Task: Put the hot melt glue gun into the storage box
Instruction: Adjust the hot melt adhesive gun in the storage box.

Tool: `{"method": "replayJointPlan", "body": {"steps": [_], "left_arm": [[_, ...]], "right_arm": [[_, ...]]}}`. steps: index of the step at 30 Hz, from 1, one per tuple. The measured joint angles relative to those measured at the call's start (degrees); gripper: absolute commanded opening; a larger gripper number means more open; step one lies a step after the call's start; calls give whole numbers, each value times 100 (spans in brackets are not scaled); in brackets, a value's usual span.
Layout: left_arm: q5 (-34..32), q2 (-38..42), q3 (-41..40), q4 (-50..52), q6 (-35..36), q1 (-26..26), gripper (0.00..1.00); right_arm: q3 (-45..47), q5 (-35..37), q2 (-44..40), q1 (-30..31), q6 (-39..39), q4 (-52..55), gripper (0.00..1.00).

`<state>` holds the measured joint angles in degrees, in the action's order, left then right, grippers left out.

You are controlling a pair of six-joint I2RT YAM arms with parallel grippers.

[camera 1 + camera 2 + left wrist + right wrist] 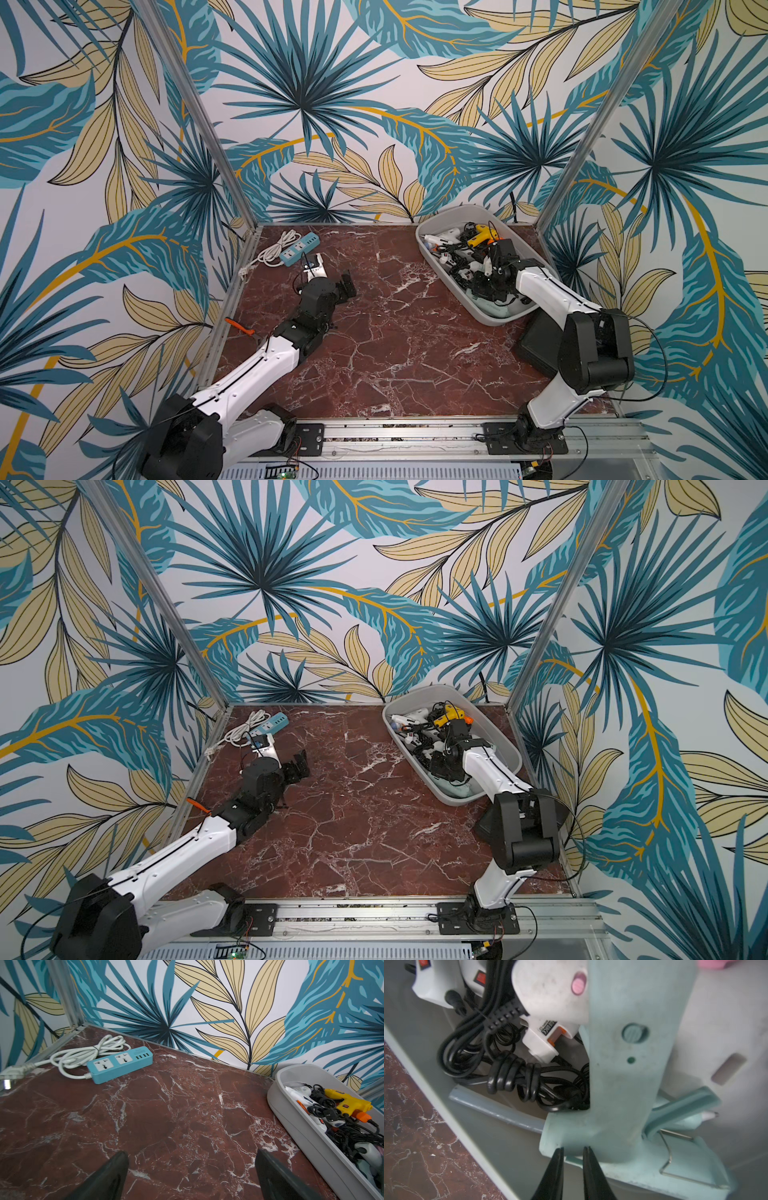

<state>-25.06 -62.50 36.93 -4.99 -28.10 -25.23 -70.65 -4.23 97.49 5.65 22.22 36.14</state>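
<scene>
The red marbled surface [395,332] carries the storage box [492,318] in its far right corner. The right arm [552,291] reaches down into the box's near end. There the mint glue gun [629,1084] lies flat on the box floor, beside white glue guns [550,1001] and coiled black cords [512,1078]. Its handle points straight away from the right fingers [573,1149], and its barrel lies crosswise at their tips. Those fingers are drawn together to a narrow slit at the barrel's rear corner; I cannot tell whether they pinch its edge. The left fingers [192,1152] are spread wide and empty above bare surface, well apart from the box. The right arm is plainly nearer. Its next move is probably to back out along the handle's line, clear of the cords.
</scene>
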Motion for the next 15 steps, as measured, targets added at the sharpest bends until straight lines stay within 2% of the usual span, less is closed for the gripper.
{"method": "replayJointPlan", "body": {"steps": [5,11,15], "left_arm": [[-173,531,-264,243,0,286,100],[-466,990,-420,614,142,450,100],[-813,1440,-664,826,426,614,100]], "right_arm": [[-68,109,46,24,190,-48,22],[-13,195,-52,39,282,-267,40],[219,459,-496,37,262,-232,55]]}}
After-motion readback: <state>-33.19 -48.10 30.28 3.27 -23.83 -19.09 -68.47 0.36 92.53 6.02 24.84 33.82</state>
